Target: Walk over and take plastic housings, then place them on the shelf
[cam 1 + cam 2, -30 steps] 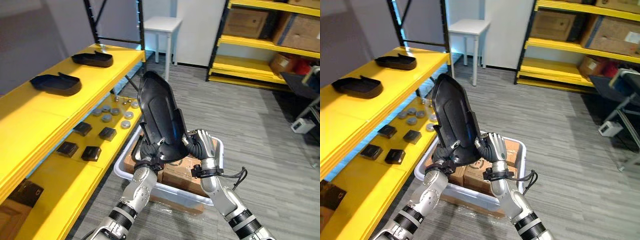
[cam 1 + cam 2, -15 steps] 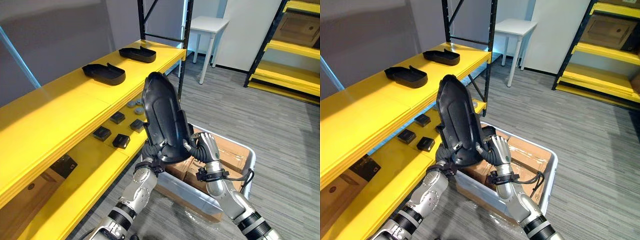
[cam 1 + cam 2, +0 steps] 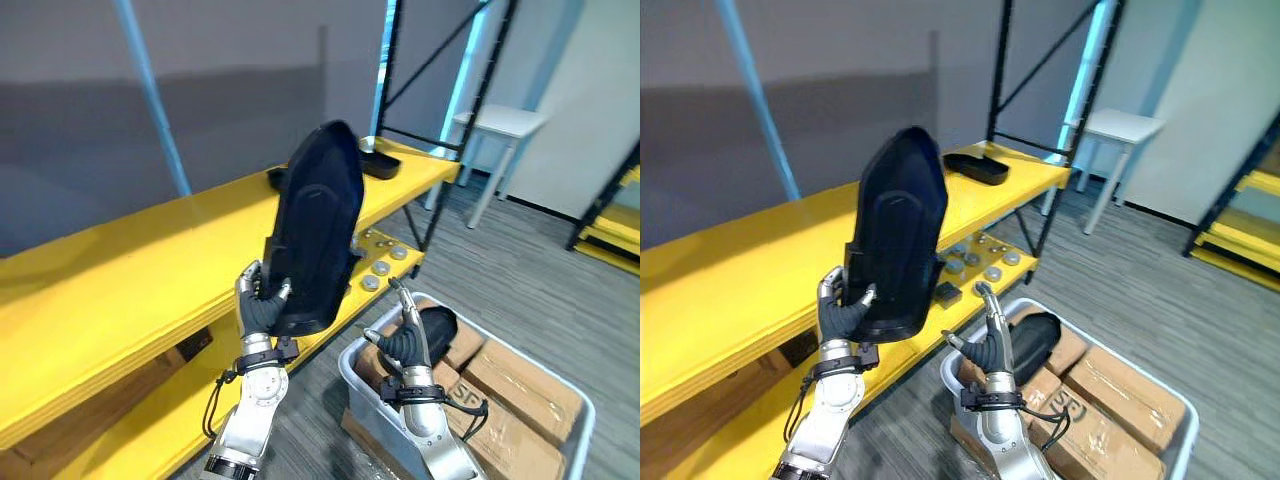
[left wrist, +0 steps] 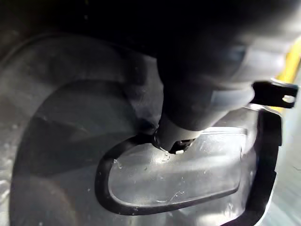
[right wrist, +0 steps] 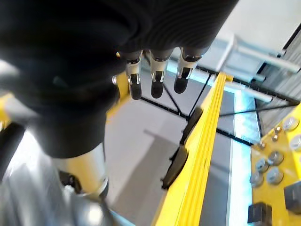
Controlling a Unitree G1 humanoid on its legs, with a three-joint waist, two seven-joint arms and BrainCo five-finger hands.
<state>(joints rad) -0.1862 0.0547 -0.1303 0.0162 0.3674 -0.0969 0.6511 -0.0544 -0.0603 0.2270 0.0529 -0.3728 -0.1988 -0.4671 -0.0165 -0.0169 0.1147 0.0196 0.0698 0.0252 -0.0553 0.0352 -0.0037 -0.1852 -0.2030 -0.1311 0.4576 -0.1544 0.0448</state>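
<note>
A large black plastic housing (image 3: 315, 225) stands upright in front of the yellow shelf (image 3: 150, 260). My left hand (image 3: 262, 300) is shut on its lower edge, and in the left wrist view the thumb (image 4: 181, 129) presses into its inner face (image 4: 70, 155). To the right and lower, my right hand (image 3: 405, 340) is open with straight fingers (image 5: 157, 77), apart from the housing and above the bin. Another black housing (image 3: 437, 330) lies in the bin. A further housing (image 3: 378, 160) rests on the shelf top behind the held one.
A white bin (image 3: 348, 372) with cardboard boxes (image 3: 520, 375) sits on the grey floor at the lower right. Small round and black parts (image 3: 385, 262) lie on the lower shelf board. Black uprights (image 3: 390, 70) frame the shelf, and a white table (image 3: 500, 125) stands behind.
My right hand has let go of the housing and moved away to the right. The left hand alone now holds it, raised toward the shelf. The camera has swung left toward the shelf.
</note>
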